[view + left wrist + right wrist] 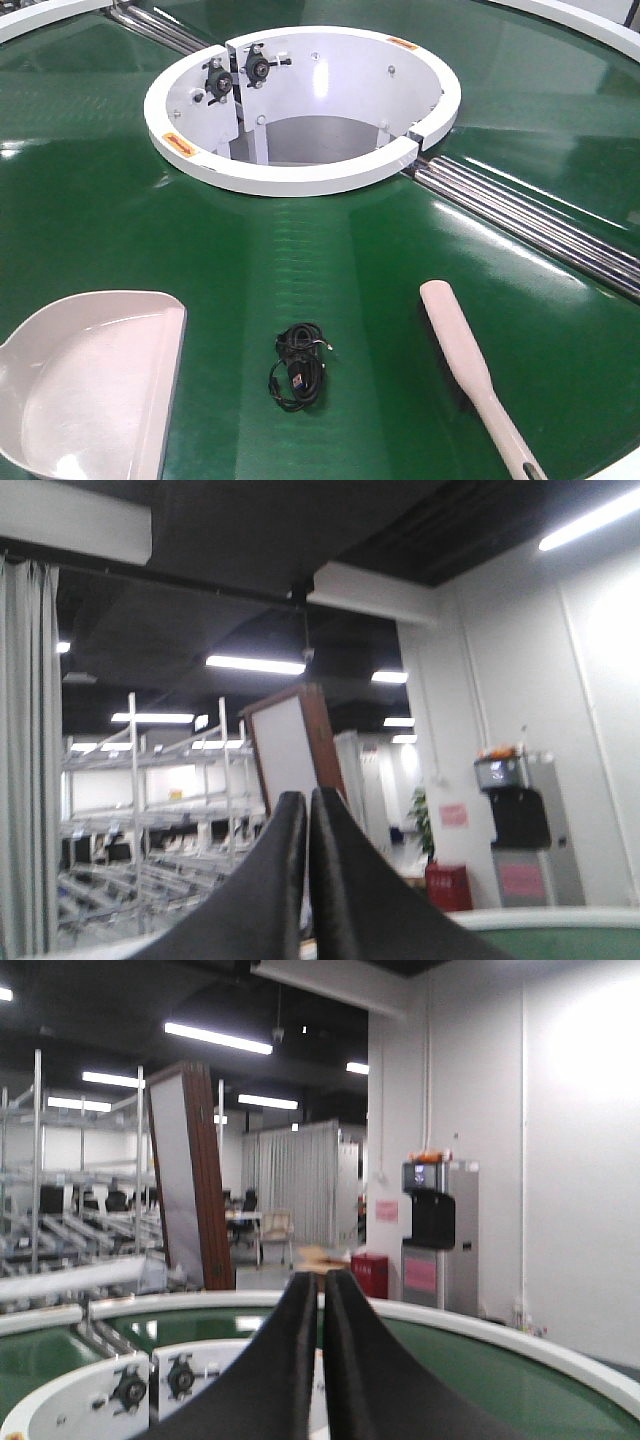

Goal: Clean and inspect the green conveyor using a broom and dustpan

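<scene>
Dustpan (90,385) laid left, broom (468,370) right on green conveyor (350,260), coiled black cable (298,366) between. Left hand (306,798), right hand (322,1278) pressed closed, nothing held.

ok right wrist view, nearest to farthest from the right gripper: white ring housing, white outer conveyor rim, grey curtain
1. white ring housing with black bearings, lower left
2. white outer conveyor rim, right
3. grey curtain, far back

The dark ceiling (250,540) carries fluorescent strip lights (255,664). Metal shelving racks (140,780) fill the left of the frame. At right, a dispenser machine (438,1230) and a red bin (370,1273) stand against a white wall (580,1160). A grey curtain (295,1185) hangs at centre.
</scene>
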{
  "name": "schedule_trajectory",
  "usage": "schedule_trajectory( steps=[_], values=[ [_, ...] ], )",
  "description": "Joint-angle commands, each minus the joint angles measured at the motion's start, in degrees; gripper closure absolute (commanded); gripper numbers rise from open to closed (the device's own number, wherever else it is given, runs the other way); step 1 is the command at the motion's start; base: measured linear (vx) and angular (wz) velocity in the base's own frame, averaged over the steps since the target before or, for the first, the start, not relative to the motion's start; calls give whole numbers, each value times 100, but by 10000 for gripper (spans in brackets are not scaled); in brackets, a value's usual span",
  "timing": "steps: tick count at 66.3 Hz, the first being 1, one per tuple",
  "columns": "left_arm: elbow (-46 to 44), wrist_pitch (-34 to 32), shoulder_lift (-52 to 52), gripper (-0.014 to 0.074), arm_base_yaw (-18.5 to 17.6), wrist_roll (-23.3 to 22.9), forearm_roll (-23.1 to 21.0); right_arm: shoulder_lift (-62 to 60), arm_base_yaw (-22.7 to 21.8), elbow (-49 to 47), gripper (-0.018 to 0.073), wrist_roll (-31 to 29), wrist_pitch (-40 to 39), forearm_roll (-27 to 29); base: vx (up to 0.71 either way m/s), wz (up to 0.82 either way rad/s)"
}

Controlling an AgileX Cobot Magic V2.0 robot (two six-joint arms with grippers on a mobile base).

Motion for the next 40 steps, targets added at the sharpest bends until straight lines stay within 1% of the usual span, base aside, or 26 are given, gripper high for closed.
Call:
schedule_trajectory(
  steps=[1, 7, 11, 14, 19, 24, 25, 26, 28, 33, 34, 37, 40],
  values=[
    [-747, 599, 733, 617, 12, -45, 31, 800, -31, -704, 564, 4, 214, -44, 0, 0],
    [-1084, 1265, 1248, 608, 5, -39, 14, 1492, -31, -1000, 562, 4, 370, 30, 0, 0],
    [-1134, 1497, 1491, 589, -25, -27, -48, 1855, 3, -1064, 560, 4, 344, 153, 0, 0],
    [-1128, 1611, 1658, 563, -79, 71, -129, 2073, 50, -1045, 554, 4, 268, 207, 0, 0],
    [-1128, 1870, 1918, 502, -157, 392, -474, 2385, 102, -1045, 531, -1, 274, 263, 0, 0],
    [-1128, 2044, 2093, 400, -186, 792, -904, 2632, 102, -1045, 481, -1, 332, 306, 0, 0],
    [-1128, 2064, 2118, 380, -186, 865, -945, 2672, 102, -1045, 461, -1, 370, 306, 0, 0],
    [-1128, 2098, 2152, 347, -186, 1005, -1106, 2697, 102, -1045, 447, -1, 396, 306, 0, 0],
    [-1128, 2121, 2195, 300, -186, 1130, -1265, 2747, 102, -1045, 403, -23, 468, 306, 0, 0],
    [-1128, 2150, 2247, 148, -186, 1417, -1726, 2818, 102, -1045, 265, -43, 636, 306, 0, 0],
    [-1128, 2157, 2247, 108, -186, 1474, -1810, 2823, 102, -1045, 225, -43, 678, 306, 0, 0],
    [-1128, 2163, 2251, 22, -186, 1549, -1936, 2831, 102, -1045, 127, -43, 717, 300, 0, 0],
    [-1128, 2163, 2251, -60, -186, 1556, -1936, 2831, 102, -1045, 37, -43, 706, 300, 0, 0]
  ],
)
